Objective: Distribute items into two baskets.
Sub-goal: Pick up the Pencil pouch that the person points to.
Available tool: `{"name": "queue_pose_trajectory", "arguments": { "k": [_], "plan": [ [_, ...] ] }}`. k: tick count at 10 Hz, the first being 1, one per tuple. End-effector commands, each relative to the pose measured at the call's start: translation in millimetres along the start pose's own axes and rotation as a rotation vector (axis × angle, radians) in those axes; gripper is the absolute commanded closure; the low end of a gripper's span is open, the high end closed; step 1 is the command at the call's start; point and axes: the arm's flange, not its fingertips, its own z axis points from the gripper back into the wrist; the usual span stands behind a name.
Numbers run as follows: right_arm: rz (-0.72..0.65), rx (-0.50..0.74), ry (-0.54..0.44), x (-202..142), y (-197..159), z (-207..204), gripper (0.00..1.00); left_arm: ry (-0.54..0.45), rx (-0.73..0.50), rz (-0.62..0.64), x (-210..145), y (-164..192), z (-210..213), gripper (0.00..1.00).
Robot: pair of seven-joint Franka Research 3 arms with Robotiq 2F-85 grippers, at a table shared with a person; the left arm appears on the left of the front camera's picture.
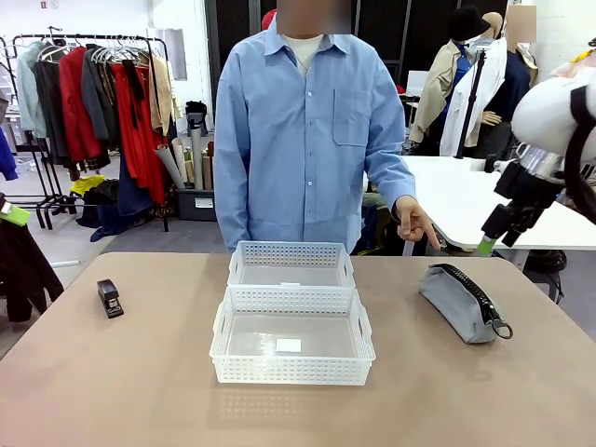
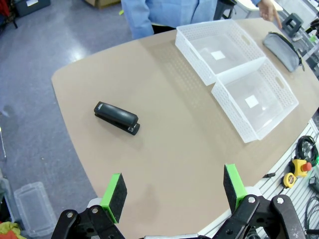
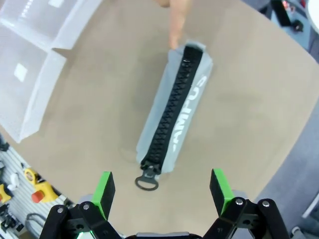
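Closest to me, my left fingers [image 2: 115, 195] are hanging wide apart over the surface [image 2: 174, 149], gripping nothing. Beyond them the stapler [image 2: 116, 117] is lying flat on its base out on my left side, well apart from both baskets.

My right fingers [image 3: 104, 191] are likewise standing fully spread and empty. They are hovering above the waist bag [image 3: 177, 114], which is lying lengthwise ahead of them with its zip upward and its metal pull ring [image 3: 147, 183] pointing back toward me. From the front I am seeing that arm held well above the surface, not touching the bag. A person's hand [image 1: 414, 223] is pointing an index finger down at the far end of the bag. Whether the fingertip is touching the fabric I cannot tell.

The two baskets are sitting end to end in the middle, the near basket [image 1: 291, 370] right against the far basket [image 1: 291, 250], and neither is holding an item. So, as I am judging it, the distributing is not yet begun, since neither item is in a basket or in my grasp. What is remaining is the whole job: picking up each item from its side and setting it into a basket. With the hand pointing there, I am taking the bag as the likely first pick.
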Motion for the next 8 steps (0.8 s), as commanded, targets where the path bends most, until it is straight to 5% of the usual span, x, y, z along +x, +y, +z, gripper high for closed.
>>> {"name": "queue_pose_trajectory", "arguments": {
  "k": [1, 8],
  "plan": [
    [-0.052, -0.079, 0.036, 8.3, -2.4, -17.2, 0.0, 0.0, -0.003, 0.0, 0.2, -0.1, 0.1, 0.0],
    [-0.071, -0.091, 0.101, 7.6, 2.6, -80.5, 0.0, 0.0, -0.003, 0.0, 0.2, -0.1, 0.1, 0.0]
  ]
}}
